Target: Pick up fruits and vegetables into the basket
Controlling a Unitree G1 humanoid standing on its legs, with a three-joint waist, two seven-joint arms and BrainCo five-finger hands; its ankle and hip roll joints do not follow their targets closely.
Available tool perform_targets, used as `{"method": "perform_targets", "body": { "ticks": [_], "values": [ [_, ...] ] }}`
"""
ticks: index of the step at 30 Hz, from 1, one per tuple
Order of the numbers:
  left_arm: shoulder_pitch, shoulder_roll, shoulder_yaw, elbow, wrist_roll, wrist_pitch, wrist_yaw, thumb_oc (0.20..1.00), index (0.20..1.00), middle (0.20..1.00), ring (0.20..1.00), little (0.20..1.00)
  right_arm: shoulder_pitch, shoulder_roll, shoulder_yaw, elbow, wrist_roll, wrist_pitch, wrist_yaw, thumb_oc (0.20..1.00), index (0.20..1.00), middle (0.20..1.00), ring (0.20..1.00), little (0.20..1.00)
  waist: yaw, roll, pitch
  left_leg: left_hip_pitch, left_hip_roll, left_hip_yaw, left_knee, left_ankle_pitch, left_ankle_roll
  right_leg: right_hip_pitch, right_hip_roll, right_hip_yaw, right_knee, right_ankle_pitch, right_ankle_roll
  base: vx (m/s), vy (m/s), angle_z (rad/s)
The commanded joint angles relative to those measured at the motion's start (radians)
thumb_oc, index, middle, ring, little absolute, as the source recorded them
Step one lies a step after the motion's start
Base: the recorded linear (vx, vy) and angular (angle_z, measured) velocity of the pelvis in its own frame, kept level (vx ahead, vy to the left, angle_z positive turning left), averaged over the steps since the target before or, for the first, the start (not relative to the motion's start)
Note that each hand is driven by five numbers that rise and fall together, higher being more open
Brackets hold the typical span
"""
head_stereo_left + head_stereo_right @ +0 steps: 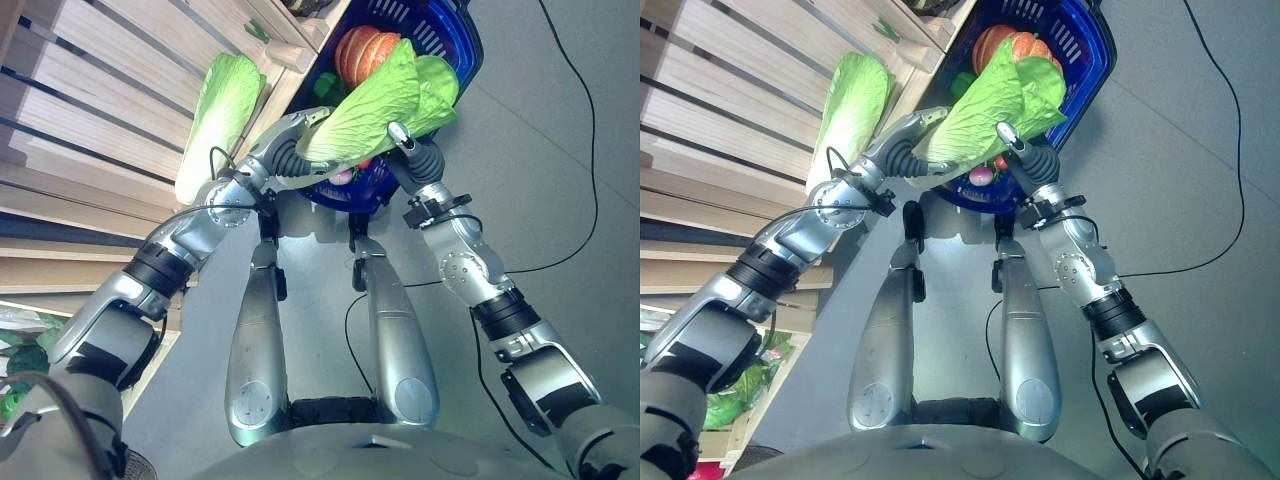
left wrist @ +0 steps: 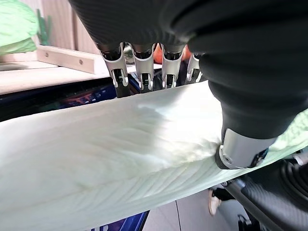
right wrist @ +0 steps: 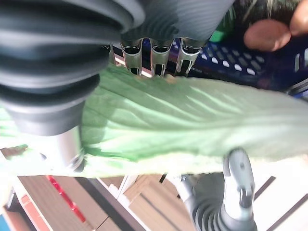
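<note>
Both hands are on one long pale-green cabbage (image 1: pixel 385 100) over the near rim of the blue basket (image 1: pixel 468 52). My left hand (image 1: pixel 288 132) is shut on its whitish stalk end, fingers (image 2: pixel 144 72) behind the cabbage (image 2: pixel 120 159) and the thumb across its near side. My right hand (image 1: pixel 408 148) is closing on the leafy part, fingers (image 3: pixel 154 53) wrapped behind the cabbage (image 3: pixel 192 125). An orange pumpkin (image 1: pixel 358 50) lies inside the basket, partly covered by the leaves. A small purple vegetable (image 1: pixel 981 176) shows under the cabbage.
A second cabbage (image 1: pixel 222 105) lies on the slatted wooden shelf (image 1: pixel 90 90) to the left of the basket. Bagged green produce (image 1: pixel 740 395) sits low at the left. Grey floor (image 1: pixel 560 150) stretches to the right of the basket.
</note>
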Motion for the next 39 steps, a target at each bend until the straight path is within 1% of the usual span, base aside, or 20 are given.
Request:
{"method": "perform_targets", "body": {
  "ticks": [1,9,13,15,16,18,20,21,23,26,27,28,29,30,32,35,39],
  "values": [
    [-0.003,-0.007,-0.033,-0.053,0.034,0.013,-0.041,0.200,0.200,0.200,0.200,0.200,-0.047,0.031,0.020,-0.149,-0.019,-0.043,0.065,0.200,0.200,0.200,0.200,0.200,-0.015,-0.018,-0.038,-0.002,-0.056,0.053,0.008,-0.058,0.039,0.059,0.017,-0.062,-0.095,0.041,0.067,0.00,0.000,0.00],
    [-0.003,-0.008,-0.043,-0.050,0.040,0.045,-0.059,0.200,0.200,0.200,0.200,0.200,-0.052,0.032,0.026,-0.149,-0.014,-0.047,0.062,0.200,0.200,0.200,0.200,0.200,-0.014,-0.018,-0.038,0.001,-0.057,0.052,0.002,-0.055,0.039,0.062,0.018,-0.061,-0.101,0.044,0.068,0.00,0.000,0.00],
    [-0.001,-0.009,-0.045,-0.049,0.031,0.058,-0.047,0.200,0.200,0.200,0.200,0.200,-0.053,0.032,0.030,-0.151,-0.011,-0.048,0.058,0.200,0.200,0.200,0.200,0.200,-0.013,-0.017,-0.038,0.001,-0.058,0.050,0.001,-0.055,0.040,0.061,0.018,-0.061,-0.102,0.044,0.068,0.00,0.000,0.00],
    [0.002,-0.013,-0.045,-0.045,0.017,0.071,-0.016,0.514,0.514,0.514,0.514,0.514,-0.055,0.030,0.031,-0.151,-0.007,-0.047,0.056,0.200,0.200,0.200,0.200,0.200,-0.013,-0.016,-0.038,0.000,-0.059,0.049,0.001,-0.055,0.040,0.059,0.018,-0.061,-0.101,0.044,0.068,0.00,0.000,0.00],
    [0.008,-0.020,-0.037,-0.042,0.009,0.078,0.009,1.000,1.000,1.000,1.000,1.000,-0.052,0.034,0.031,-0.149,-0.009,-0.051,0.059,0.200,0.200,0.200,0.200,0.200,-0.013,-0.016,-0.038,0.000,-0.059,0.049,-0.001,-0.054,0.041,0.059,0.018,-0.061,-0.102,0.044,0.068,0.00,0.000,0.00],
    [0.024,-0.025,-0.022,-0.039,-0.023,0.070,0.043,1.000,1.000,1.000,1.000,1.000,-0.045,0.035,0.032,-0.147,-0.006,-0.059,0.058,0.200,0.200,0.200,0.200,0.200,-0.009,-0.017,-0.038,0.003,-0.060,0.047,0.002,-0.060,0.041,0.062,0.018,-0.061,-0.099,0.039,0.069,0.00,0.000,0.00],
    [0.048,-0.042,0.002,-0.032,-0.053,0.054,0.115,1.000,1.000,1.000,1.000,1.000,-0.040,0.039,0.031,-0.148,-0.008,-0.067,0.056,0.200,0.200,0.200,0.200,0.200,-0.006,-0.018,-0.038,0.003,-0.062,0.043,0.001,-0.060,0.042,0.062,0.019,-0.062,-0.100,0.039,0.068,0.00,0.000,0.00],
    [0.056,-0.049,0.012,-0.029,-0.068,0.050,0.132,1.000,1.000,1.000,1.000,1.000,-0.038,0.043,0.031,-0.148,-0.011,-0.068,0.054,0.200,0.200,0.200,0.200,0.200,-0.005,-0.018,-0.038,0.004,-0.062,0.042,0.000,-0.060,0.042,0.062,0.019,-0.061,-0.100,0.039,0.068,0.00,0.000,0.00],
    [0.081,-0.072,0.050,-0.019,-0.123,0.018,0.208,1.000,1.000,1.000,1.000,1.000,-0.035,0.053,0.025,-0.148,-0.019,-0.074,0.049,0.200,0.200,0.200,0.200,0.200,-0.003,-0.019,-0.038,-0.002,-0.065,0.038,0.000,-0.055,0.042,0.059,0.020,-0.062,-0.102,0.042,0.067,0.00,0.000,0.00],
    [0.117,-0.110,0.111,-0.006,-0.161,-0.033,0.293,1.000,1.000,1.000,1.000,1.000,-0.028,0.075,0.015,-0.142,-0.031,-0.083,0.042,0.200,0.200,0.200,0.200,0.200,0.004,-0.023,-0.038,0.004,-0.068,0.032,0.003,-0.061,0.043,0.064,0.022,-0.062,-0.097,0.036,0.065,0.00,0.000,0.00],
    [0.117,-0.112,0.115,-0.005,-0.165,-0.034,0.297,1.000,1.000,1.000,1.000,1.000,-0.030,0.076,0.013,-0.142,-0.032,-0.083,0.041,0.200,0.200,0.200,0.200,0.200,0.004,-0.023,-0.038,0.000,-0.069,0.031,0.000,-0.055,0.044,0.061,0.022,-0.063,-0.100,0.040,0.065,0.00,0.000,0.00],
    [0.124,-0.119,0.127,-0.006,-0.168,-0.038,0.302,1.000,1.000,1.000,1.000,1.000,-0.026,0.080,0.011,-0.141,-0.035,-0.083,0.039,0.200,0.200,0.200,0.200,0.200,0.005,-0.023,-0.038,0.004,-0.069,0.031,0.003,-0.060,0.043,0.064,0.023,-0.062,-0.097,0.035,0.065,0.00,0.000,0.00],
    [0.135,-0.131,0.157,-0.004,-0.187,-0.058,0.334,1.000,1.000,1.000,1.000,1.000,-0.025,0.085,0.004,-0.137,-0.040,-0.089,0.037,0.200,0.200,0.200,0.200,0.200,0.008,-0.024,-0.038,0.000,-0.071,0.026,0.002,-0.055,0.043,0.062,0.022,-0.064,-0.098,0.039,0.064,0.00,0.000,0.00],
    [0.147,-0.145,0.176,-0.001,-0.194,-0.073,0.355,1.000,1.000,1.000,1.000,1.000,-0.020,0.092,-0.003,-0.138,-0.046,-0.090,0.032,0.200,0.200,0.200,0.200,0.200,0.010,-0.025,-0.038,0.004,-0.072,0.025,0.007,-0.062,0.044,0.067,0.023,-0.064,-0.094,0.033,0.062,0.00,0.000,0.00],
    [0.157,-0.163,0.226,0.004,-0.215,-0.090,0.387,1.000,1.000,1.000,1.000,1.000,-0.018,0.104,-0.022,-0.136,-0.059,-0.091,0.029,0.200,0.200,0.200,0.200,0.200,0.013,-0.027,-0.038,0.003,-0.076,0.019,0.010,-0.062,0.044,0.067,0.026,-0.064,-0.089,0.029,0.059,0.00,0.000,0.00],
    [0.158,-0.171,0.251,0.016,-0.230,-0.097,0.413,1.000,1.000,1.000,1.000,1.000,-0.020,0.107,-0.034,-0.137,-0.067,-0.095,0.022,0.200,0.200,0.200,0.200,0.200,0.012,-0.027,-0.038,0.000,-0.077,0.016,0.008,-0.055,0.044,0.064,0.027,-0.064,-0.089,0.033,0.057,0.00,0.000,0.00],
    [0.160,-0.187,0.337,0.063,-0.283,-0.104,0.482,1.000,1.000,1.000,1.000,1.000,-0.023,0.110,-0.079,-0.128,-0.123,-0.099,-0.008,0.200,0.200,0.200,0.200,0.200,0.012,-0.026,-0.038,0.010,-0.078,0.012,0.016,-0.065,0.043,0.072,0.029,-0.060,-0.076,0.018,0.053,0.01,0.004,0.00]
  ]
}}
